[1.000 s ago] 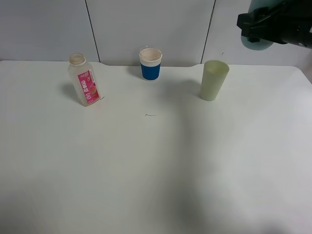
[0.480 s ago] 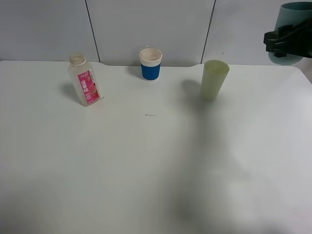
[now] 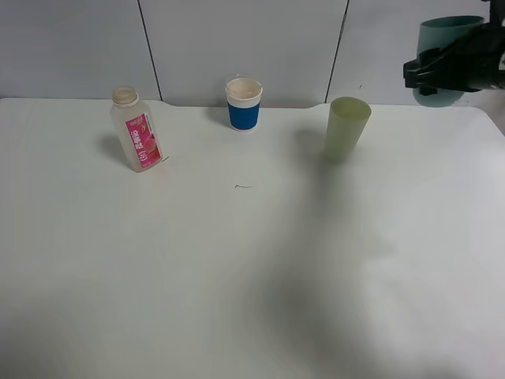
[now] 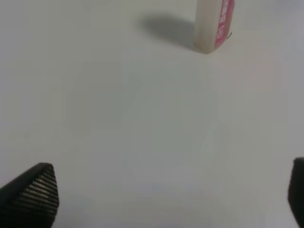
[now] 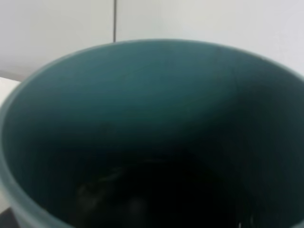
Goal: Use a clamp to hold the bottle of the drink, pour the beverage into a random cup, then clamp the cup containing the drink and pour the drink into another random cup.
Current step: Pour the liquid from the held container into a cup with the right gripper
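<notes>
**Teal cup held up by the green cup**

Our right gripper (image 3: 430, 75) clamps the teal cup (image 3: 442, 35), raised near upright, right of the green cup (image 3: 346, 130); we judge it is placed for pouring. Its dark inside hides any drink. Our left gripper (image 4: 164, 194) hangs wide and empty. The bottle (image 3: 137, 134) stands on the table (image 3: 237, 260).

Desk (image 3: 237, 260): bottle (image 3: 138, 130) rear left, centre cup (image 3: 244, 103) rear middle, tall tumbler (image 3: 346, 129) rear right; third tumbler (image 3: 446, 30) aloft in right end effector (image 3: 430, 75), further right
</notes>
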